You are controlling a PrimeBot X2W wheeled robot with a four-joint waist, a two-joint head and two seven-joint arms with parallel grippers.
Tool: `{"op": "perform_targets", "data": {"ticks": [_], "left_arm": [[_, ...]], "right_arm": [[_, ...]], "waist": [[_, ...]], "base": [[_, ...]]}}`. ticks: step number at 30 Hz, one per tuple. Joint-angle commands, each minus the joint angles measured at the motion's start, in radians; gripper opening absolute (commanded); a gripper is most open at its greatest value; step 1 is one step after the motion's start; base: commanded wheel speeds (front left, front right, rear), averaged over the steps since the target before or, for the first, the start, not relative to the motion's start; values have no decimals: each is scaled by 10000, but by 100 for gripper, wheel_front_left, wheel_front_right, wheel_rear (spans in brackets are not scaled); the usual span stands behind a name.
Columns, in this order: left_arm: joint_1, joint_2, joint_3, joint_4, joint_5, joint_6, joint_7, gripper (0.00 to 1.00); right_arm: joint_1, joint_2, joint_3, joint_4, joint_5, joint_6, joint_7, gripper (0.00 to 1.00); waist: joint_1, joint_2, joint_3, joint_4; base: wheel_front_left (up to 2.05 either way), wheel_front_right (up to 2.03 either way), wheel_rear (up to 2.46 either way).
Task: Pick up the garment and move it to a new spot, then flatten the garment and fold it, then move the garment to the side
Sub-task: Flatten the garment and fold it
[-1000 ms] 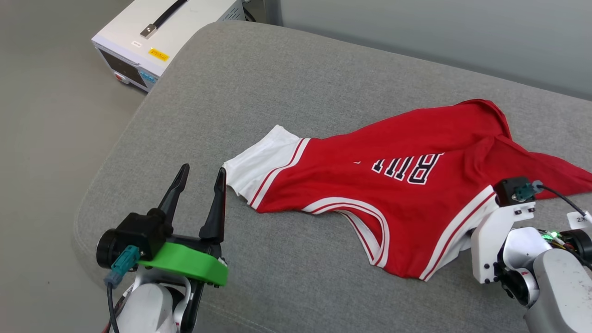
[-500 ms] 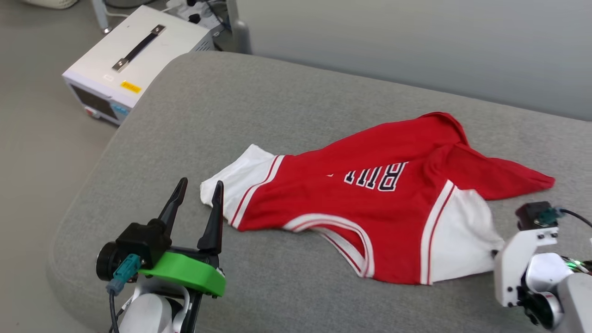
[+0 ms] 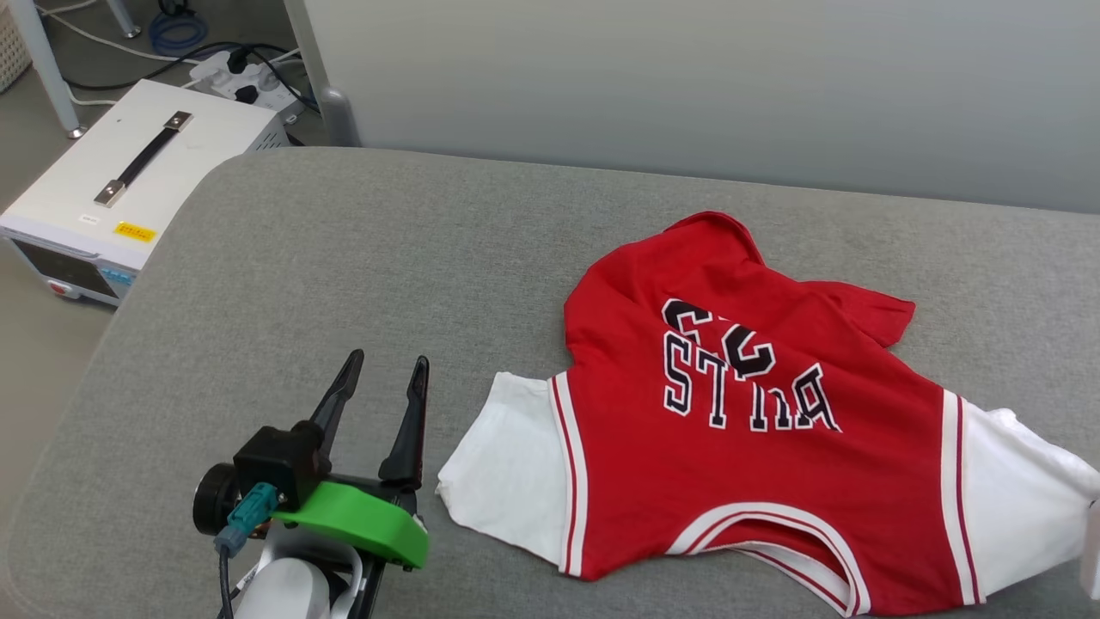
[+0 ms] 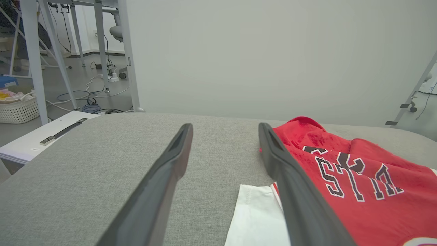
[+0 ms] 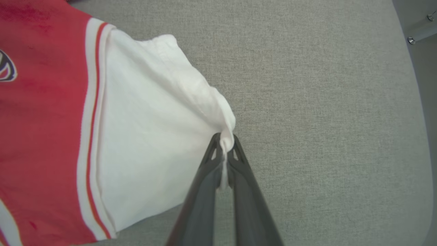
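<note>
In the head view, the garment [image 3: 756,430] is seen lying chest-up on the grey cushion [image 3: 344,258], toward 4 o'clock of the picture, with its lettering upside down and its hem bunched at 12 o'clock. The left gripper [image 3: 388,361] is held at 7 o'clock, fully open and empty, and a white sleeve [image 3: 507,468] lies just beside it at 3 o'clock.

In the left wrist view, the left gripper [image 4: 225,126] is shown with its fingers parted fairly wide above bare cushion, with nothing between them. The garment [image 4: 358,177] lies at 4 o'clock.

In the right wrist view, the right gripper [image 5: 225,138] is seen pinched tight on the edge of the other white sleeve [image 5: 146,136], which is drawn up into a peak.

The flattening step is judged to be in hand. A grasp of the free sleeve by the left gripper is called for next, so that the cloth can be pulled taut and the hem smoothed.
</note>
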Motion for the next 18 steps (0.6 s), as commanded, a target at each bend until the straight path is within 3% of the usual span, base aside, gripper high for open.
{"op": "perform_targets", "data": {"ticks": [1,2,13,18], "left_arm": [[128,-2,0,53,87,-25,-41,100],[109,5,-39,88,74,-25,-41,100],[235,218,-478,316,-223,-27,-41,100],[515,393,-979,493,-579,-28,71,100]], "right_arm": [[134,61,-167,-15,-163,-7,-144,84],[147,98,-307,-2,-283,-7,-325,100],[262,668,-317,-720,-446,-7,-3178,100],[779,1306,-333,-1492,-290,-7,-4530,100]], "waist": [[0,-1,18,-158],[0,-1,27,-179],[0,-1,-268,-305],[0,-1,-354,-342]], "base": [[0,0,0],[0,0,0],[0,0,0],[0,0,0]]}}
